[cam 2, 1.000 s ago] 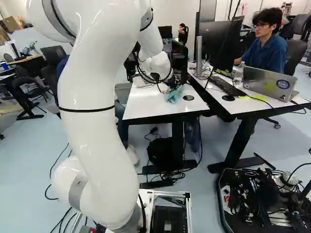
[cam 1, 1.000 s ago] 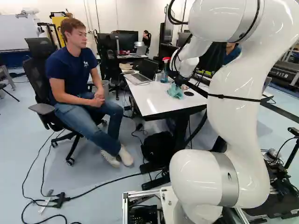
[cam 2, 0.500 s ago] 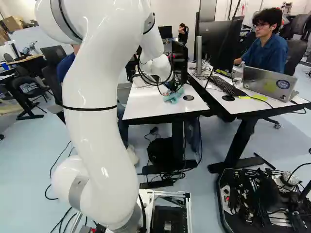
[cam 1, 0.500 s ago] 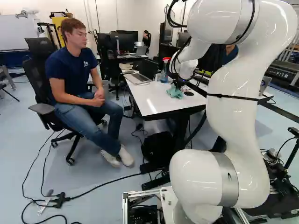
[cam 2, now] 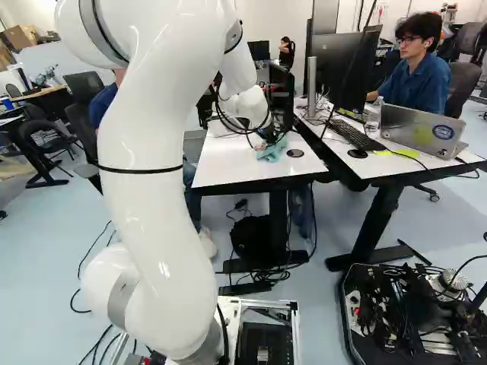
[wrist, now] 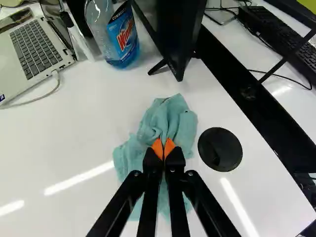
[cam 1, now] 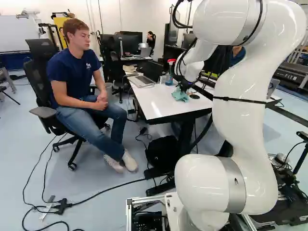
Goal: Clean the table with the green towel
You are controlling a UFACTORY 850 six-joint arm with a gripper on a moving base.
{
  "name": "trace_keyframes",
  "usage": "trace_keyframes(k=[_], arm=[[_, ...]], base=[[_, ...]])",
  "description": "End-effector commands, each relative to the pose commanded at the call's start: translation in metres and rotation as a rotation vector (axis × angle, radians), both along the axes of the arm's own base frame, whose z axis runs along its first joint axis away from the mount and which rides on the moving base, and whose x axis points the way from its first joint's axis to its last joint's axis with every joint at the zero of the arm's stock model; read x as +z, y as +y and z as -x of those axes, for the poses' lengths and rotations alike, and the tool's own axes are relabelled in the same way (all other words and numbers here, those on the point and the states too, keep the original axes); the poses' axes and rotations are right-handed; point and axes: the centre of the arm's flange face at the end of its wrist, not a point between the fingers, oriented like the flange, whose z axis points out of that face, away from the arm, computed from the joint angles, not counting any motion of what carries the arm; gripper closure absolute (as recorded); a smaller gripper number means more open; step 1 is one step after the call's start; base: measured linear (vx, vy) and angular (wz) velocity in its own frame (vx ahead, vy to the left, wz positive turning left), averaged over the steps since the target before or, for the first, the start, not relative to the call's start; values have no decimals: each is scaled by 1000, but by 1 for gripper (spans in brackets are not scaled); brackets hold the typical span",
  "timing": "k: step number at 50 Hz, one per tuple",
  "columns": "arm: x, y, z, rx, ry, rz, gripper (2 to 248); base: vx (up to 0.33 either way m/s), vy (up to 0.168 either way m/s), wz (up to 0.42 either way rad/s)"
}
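Note:
My gripper (cam 1: 184,88) is down at the white table (cam 1: 155,107), over the crumpled green towel (cam 1: 180,95). In the wrist view the gripper (wrist: 163,149) has its orange pads pinched together on a fold of the towel (wrist: 174,121), so it is shut on the cloth. The towel lies bunched on the tabletop (wrist: 74,148), spreading ahead of and beneath the fingers. Part of it is hidden under them.
A black round desk grommet (wrist: 219,149) sits beside the towel. Ahead stand a spray bottle (wrist: 116,37) with blue liquid and a black monitor stand (wrist: 177,39). An open laptop (wrist: 29,54) lies farther off. A person sits by the table's left side in the left base view.
The arm's wrist has lowered slightly over the table, and the held towel still lies bunched on the tabletop. The base has not moved.

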Motion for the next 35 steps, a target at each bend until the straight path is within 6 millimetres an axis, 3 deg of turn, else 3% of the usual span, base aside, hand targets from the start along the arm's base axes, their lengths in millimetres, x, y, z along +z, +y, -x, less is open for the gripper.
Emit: trace_keyframes(k=[35], arm=[[-3, 1, 3, 0, 51, -13, 225]], base=[[0, 0, 0]])
